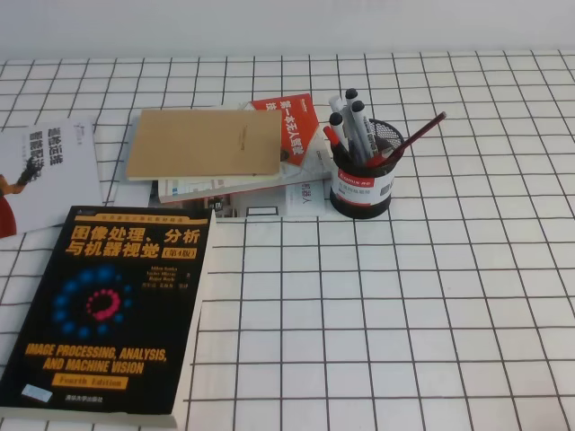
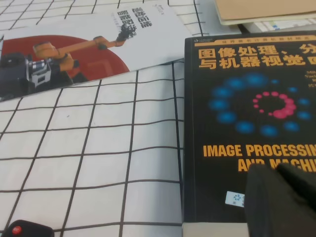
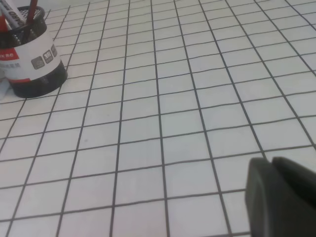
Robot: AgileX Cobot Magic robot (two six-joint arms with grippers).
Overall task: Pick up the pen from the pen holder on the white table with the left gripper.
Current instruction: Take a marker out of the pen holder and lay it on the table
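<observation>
Pen [image 1: 331,136]: red-capped marker standing upright at the left rim of the pen holder [image 1: 362,189], among grey markers [image 1: 358,126], cap up for gripping. Exterior high view: holder's white label carries a red band, its print unreadable; black book [image 1: 106,310] left of holder reads "IMAGE PROCESSING, ANALYSIS, AND MACHINE VISION, Fourth Edition".

Left wrist view: left hand [image 2: 279,200] over that book, well apart from holder; spread cannot be told.

Right wrist view: right hand [image 3: 281,195] above bare tabletop [image 3: 173,128]; likewise indeterminate.
</observation>
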